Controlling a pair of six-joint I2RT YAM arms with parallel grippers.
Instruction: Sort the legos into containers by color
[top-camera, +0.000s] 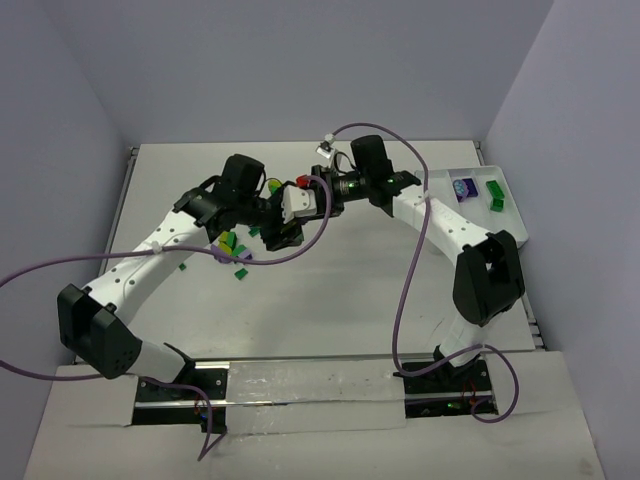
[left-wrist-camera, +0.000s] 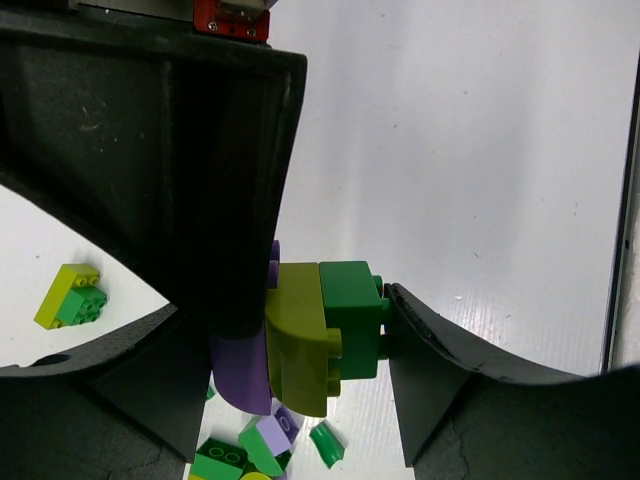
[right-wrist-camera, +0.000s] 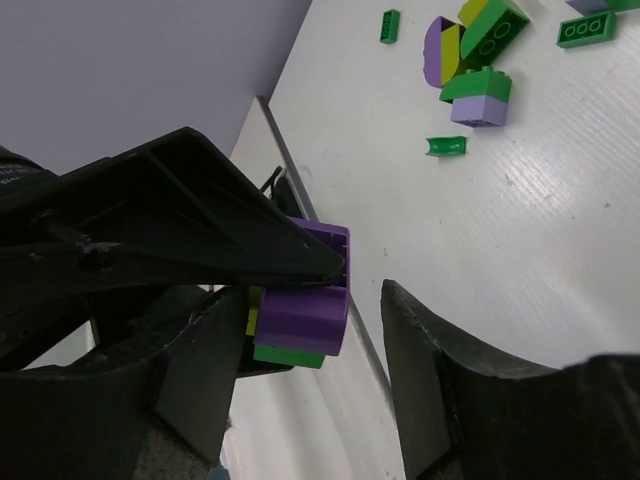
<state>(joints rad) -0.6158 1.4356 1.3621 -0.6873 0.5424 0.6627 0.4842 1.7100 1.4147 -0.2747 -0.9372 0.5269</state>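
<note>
My left gripper (left-wrist-camera: 310, 345) is shut on a small stack of legos (left-wrist-camera: 325, 335) held above the table: a purple piece, a yellow-green piece and a dark green brick pressed together. My right gripper (right-wrist-camera: 315, 335) is open, its jaws standing either side of the stack's purple piece (right-wrist-camera: 305, 310), with a gap on the right side. In the top view both grippers meet near the table's middle: the left (top-camera: 272, 228) and the right (top-camera: 293, 205). A white tray (top-camera: 515, 225) at the far right holds a purple lego (top-camera: 462, 188) and a green lego (top-camera: 495, 195).
Loose legos (top-camera: 235, 252) lie on the table under the left arm, and they also show in the left wrist view (left-wrist-camera: 72, 297) and the right wrist view (right-wrist-camera: 470, 60). Purple cables hang from both arms. Grey walls close in the table's back and sides.
</note>
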